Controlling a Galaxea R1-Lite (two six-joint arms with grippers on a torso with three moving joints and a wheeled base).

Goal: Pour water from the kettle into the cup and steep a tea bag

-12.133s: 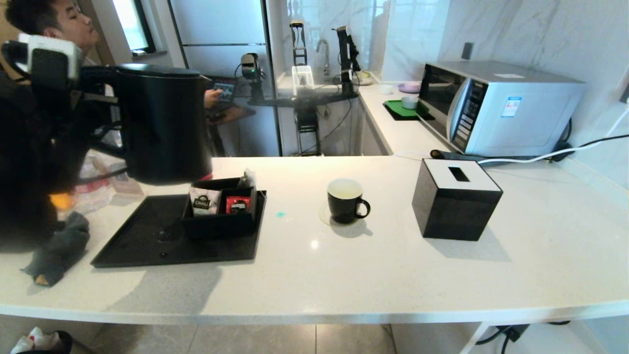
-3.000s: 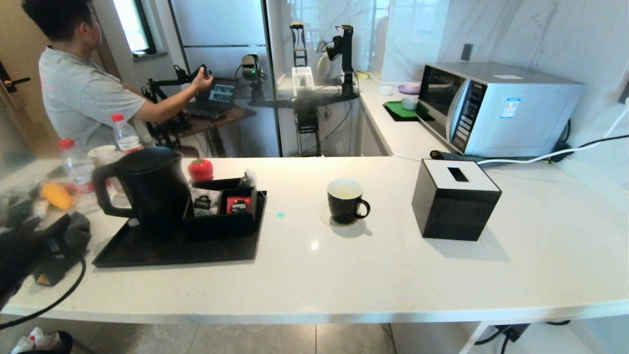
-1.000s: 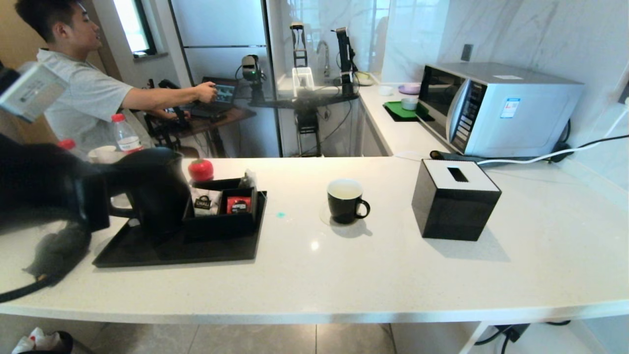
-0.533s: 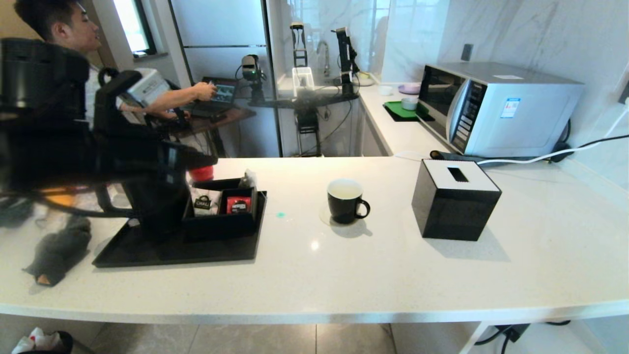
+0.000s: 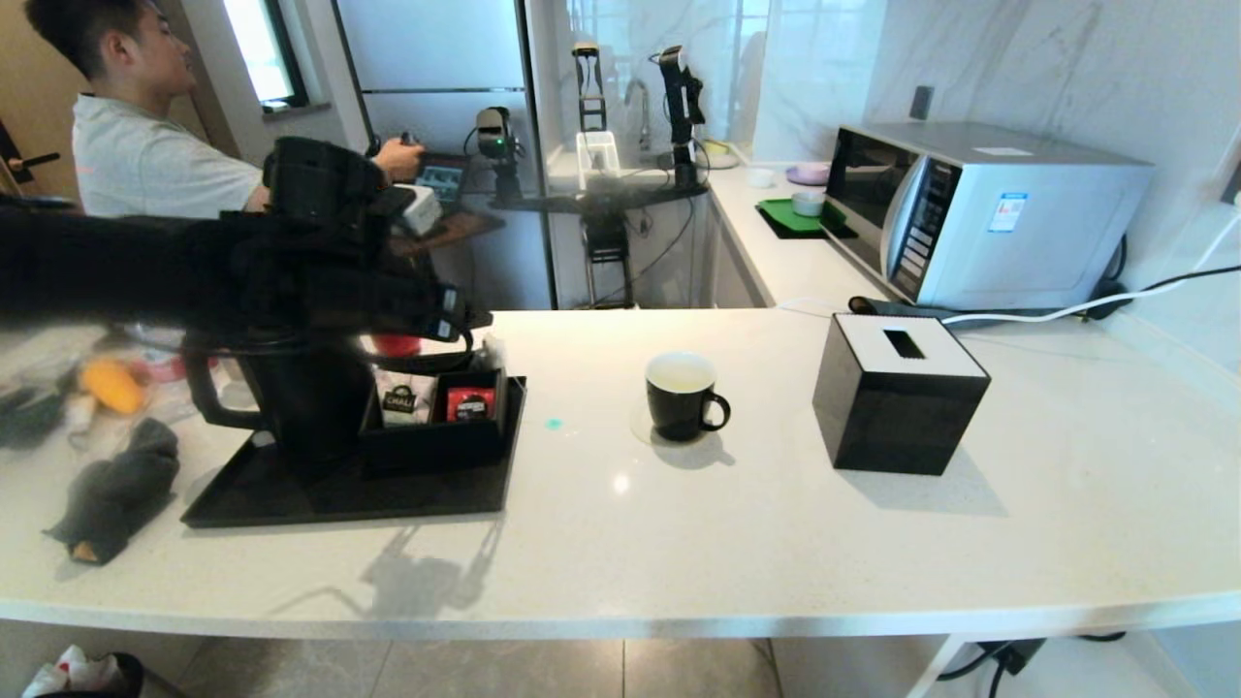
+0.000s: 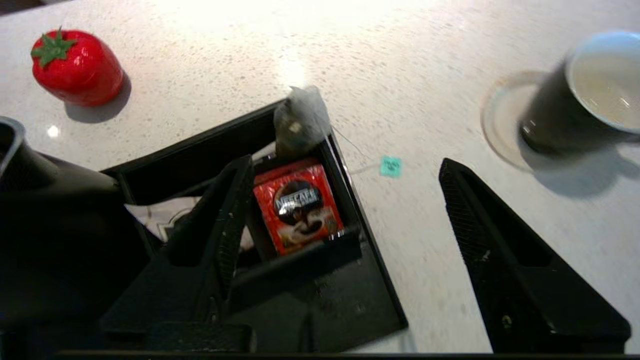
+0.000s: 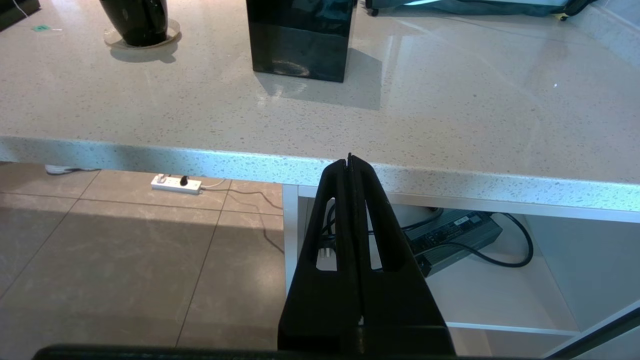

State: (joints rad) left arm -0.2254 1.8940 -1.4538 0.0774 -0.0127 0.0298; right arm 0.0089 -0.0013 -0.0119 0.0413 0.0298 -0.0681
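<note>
The black kettle (image 5: 291, 397) stands on the left part of the black tray (image 5: 388, 499); its rim shows in the left wrist view (image 6: 25, 160). My left gripper (image 5: 461, 318) (image 6: 345, 165) hovers open and empty over the small organiser box, above the tea bag (image 6: 300, 120) (image 5: 490, 351) leaning at the box's far corner. Its thin string trails onto the counter. The black cup (image 5: 682, 393) (image 6: 585, 95) sits on a clear coaster to the right, with pale water (image 5: 681, 373) inside. My right gripper (image 7: 350, 160) is shut, parked below the counter's front edge.
The organiser box (image 5: 436, 446) holds a white CHALI packet (image 5: 399, 399) and a red packet (image 6: 297, 205). A black tissue box (image 5: 897, 397), a microwave (image 5: 979, 208), a red strawberry-shaped item (image 6: 75, 67), a grey cloth (image 5: 116, 490) and a person (image 5: 126, 155) are around.
My left arm has swung from the left and reached right over the kettle, ending above the organiser box. The kettle, held aloft twelve seconds ago, stands on the tray.
</note>
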